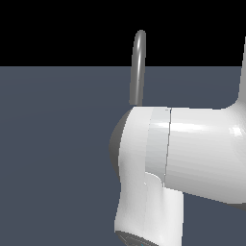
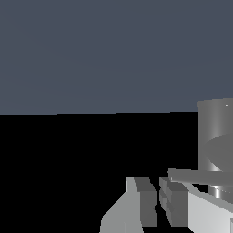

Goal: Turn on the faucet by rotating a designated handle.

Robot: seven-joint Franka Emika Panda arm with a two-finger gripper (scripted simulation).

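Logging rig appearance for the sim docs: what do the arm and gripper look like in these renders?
The arm is glossy white with rounded, bulbous link housings, a pale grey band at one joint seam and a darker grey cap on the exterior view's left. No cables or markings show. The gripper has blocky, flat-sided grey fingers on a lighter grey-white body, seen only in the wrist view.

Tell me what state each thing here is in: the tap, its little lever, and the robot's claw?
Faucet: upright, base hidden behind the robot arm in the exterior view.
Handle: sticking out sideways from the base, right beside the fingertips.
Gripper: nearly closed, narrow gap, clamping nothing.
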